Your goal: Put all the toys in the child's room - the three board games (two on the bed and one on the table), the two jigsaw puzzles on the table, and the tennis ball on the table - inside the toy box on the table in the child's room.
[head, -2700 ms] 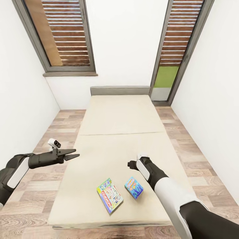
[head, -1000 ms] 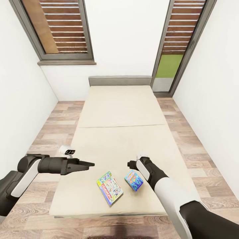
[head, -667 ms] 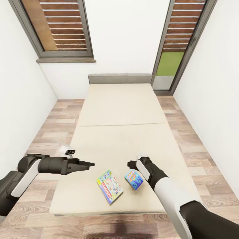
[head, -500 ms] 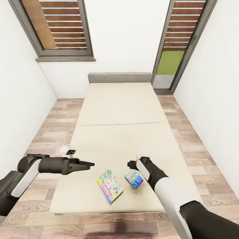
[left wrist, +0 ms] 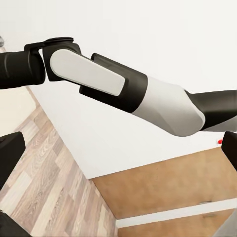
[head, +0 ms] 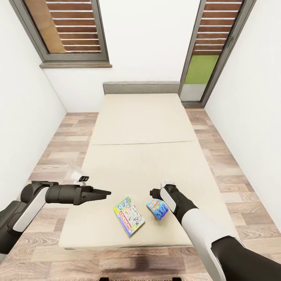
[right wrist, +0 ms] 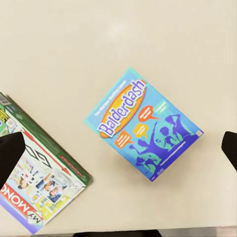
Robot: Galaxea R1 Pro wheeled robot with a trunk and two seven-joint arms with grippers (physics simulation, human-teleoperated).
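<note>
Two spread claws: right claw (head: 155, 192) above the Balderdash box (right wrist: 144, 123), left claw (head: 102, 192) level over the bed (head: 140, 128).

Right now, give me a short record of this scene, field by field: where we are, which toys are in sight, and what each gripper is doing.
place: foot of a beige bed, wood floor around it
toys in sight: Monopoly board game and blue Balderdash board game, flat on the bed, side by side, apart
left gripper: open, empty, beside the bed's left edge, pointing toward the games
right gripper: open, empty, above the Balderdash box
contact: neither gripper touches a game
toy box: not reached yet
</note>
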